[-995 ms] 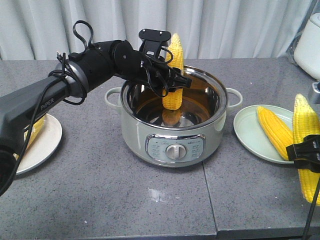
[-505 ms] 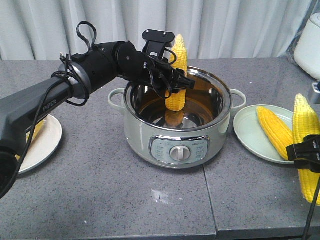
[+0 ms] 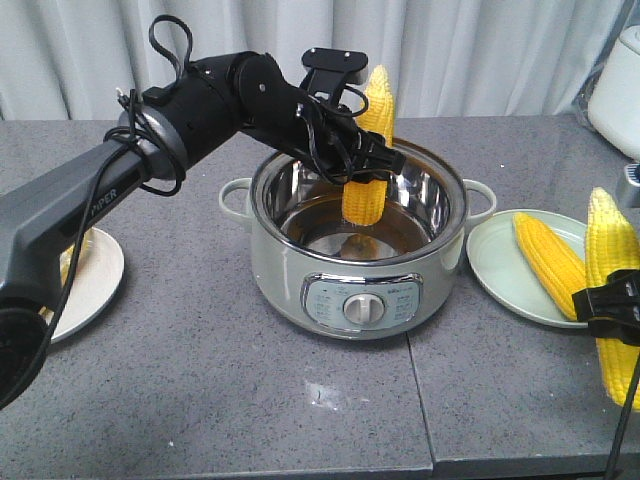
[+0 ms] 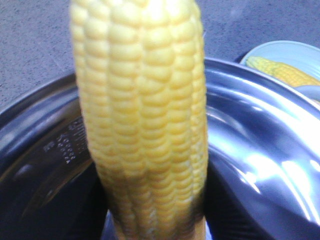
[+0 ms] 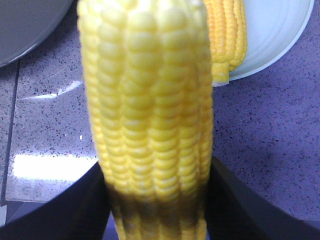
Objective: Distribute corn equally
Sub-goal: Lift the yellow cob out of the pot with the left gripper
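My left gripper is shut on a yellow corn cob, held upright with its tip up and its lower end inside the steel pot. In the left wrist view that cob fills the middle between the dark fingers. At the right edge my right gripper is shut on a second upright cob, just in front of the pale green plate. A third cob lies on that plate. Another cob shows partly behind the left arm on the white plate.
The pot has a control knob facing front and side handles. A white appliance stands at the back right. A grey curtain hangs behind the grey stone table, whose seam runs front to back.
The left arm has lifted its cob and carried it to the right over the pot. The pot has shifted a little to the right. The right arm has held still.
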Motion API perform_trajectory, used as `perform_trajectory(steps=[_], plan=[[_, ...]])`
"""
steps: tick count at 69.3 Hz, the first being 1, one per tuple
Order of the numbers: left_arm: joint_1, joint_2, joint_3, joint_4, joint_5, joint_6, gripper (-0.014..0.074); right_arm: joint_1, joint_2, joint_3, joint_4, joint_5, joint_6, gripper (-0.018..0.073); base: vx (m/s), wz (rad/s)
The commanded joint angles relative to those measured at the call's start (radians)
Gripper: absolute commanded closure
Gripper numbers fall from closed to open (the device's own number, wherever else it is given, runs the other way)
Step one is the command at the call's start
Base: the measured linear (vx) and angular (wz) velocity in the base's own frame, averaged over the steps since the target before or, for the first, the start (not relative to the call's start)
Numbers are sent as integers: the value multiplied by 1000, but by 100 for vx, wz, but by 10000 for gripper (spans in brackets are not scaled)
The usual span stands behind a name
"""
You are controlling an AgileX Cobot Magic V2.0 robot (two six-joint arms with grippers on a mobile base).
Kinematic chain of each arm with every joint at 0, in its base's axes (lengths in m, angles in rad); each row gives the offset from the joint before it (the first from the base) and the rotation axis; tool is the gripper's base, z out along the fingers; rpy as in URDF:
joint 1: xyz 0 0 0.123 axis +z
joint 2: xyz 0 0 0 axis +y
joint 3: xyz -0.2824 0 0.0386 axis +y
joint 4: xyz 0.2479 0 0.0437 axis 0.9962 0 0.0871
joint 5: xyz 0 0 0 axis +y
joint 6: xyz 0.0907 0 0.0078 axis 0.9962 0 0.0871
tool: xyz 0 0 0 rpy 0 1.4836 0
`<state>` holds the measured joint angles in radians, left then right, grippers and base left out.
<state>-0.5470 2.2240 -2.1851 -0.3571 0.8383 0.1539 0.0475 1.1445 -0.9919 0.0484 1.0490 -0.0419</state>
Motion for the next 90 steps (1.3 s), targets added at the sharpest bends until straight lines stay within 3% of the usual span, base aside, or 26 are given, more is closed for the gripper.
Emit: perform_trajectory(steps=[1, 25, 45, 64, 90], plan=[[-4, -69, -58, 6, -17, -8, 379, -8, -21, -24, -3, -37, -4, 316, 0, 0], [-4, -144, -66, 184, 39, -72, 379, -8, -21, -24, -3, -37, -4, 316, 0, 0], [-3, -232, -66, 218, 111, -71, 379, -8, -21, -24, -3, -37, -4, 316, 0, 0], [73, -298, -64, 244, 215, -97, 379, -8, -21, -24, -3, -37, -4, 316, 0, 0], [188, -406, -64, 366, 379, -127, 379, -8, -21, -24, -3, -37, -4, 316, 0, 0]])
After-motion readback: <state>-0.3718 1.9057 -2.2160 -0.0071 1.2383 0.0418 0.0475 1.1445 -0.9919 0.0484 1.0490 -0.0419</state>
